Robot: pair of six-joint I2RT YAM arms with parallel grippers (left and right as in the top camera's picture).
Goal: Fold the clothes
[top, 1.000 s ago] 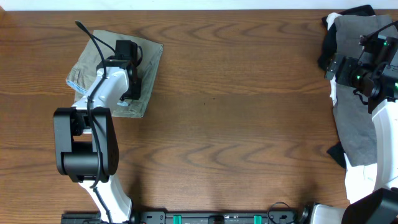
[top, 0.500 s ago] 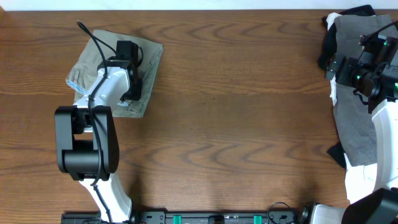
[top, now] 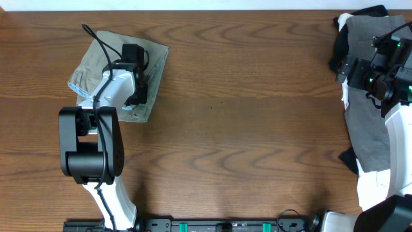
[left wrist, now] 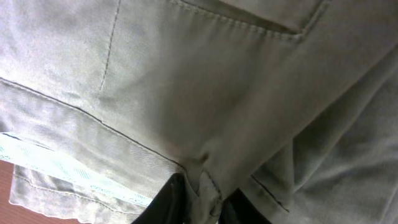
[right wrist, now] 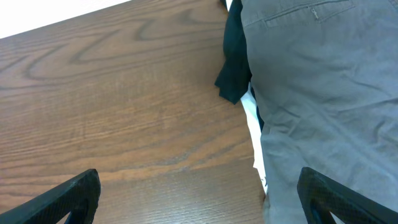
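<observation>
Left jaws are closed almost all the way, pinching a small raised ridge of khaki cloth. In the left wrist view the two dark fingers (left wrist: 166,202) sit at the bottom edge with a puckered fold of the shorts (left wrist: 186,93) squeezed between them. The shorts lie as a compact, roughly square folded bundle on the far left part of the table (top: 244,109), turned a little askew to its edges. The left arm (top: 114,90) reaches over them from the near side, so its wrist covers the middle of the bundle. A strip of pale blue waistband lining (left wrist: 56,165) shows along the bundle's left edge, and a stitched pocket opening (left wrist: 249,22) runs across the top of the close view. At the far right edge of the table, well apart from the shorts, the other clothes lie in a loose heap. A large grey garment (right wrist: 323,93) is spread on top, a black garment (right wrist: 233,68) sticks out from beneath its left edge, and a sliver of a white garment (right wrist: 255,134) shows just below that. On the right arm (top: 399,125), the right jaws stand spread as wide as they go and hold nothing. Their fingertips (right wrist: 62,199) appear at the two lower corners of the right wrist view, above where the grey garment's edge meets the wood, with no cloth between them.
</observation>
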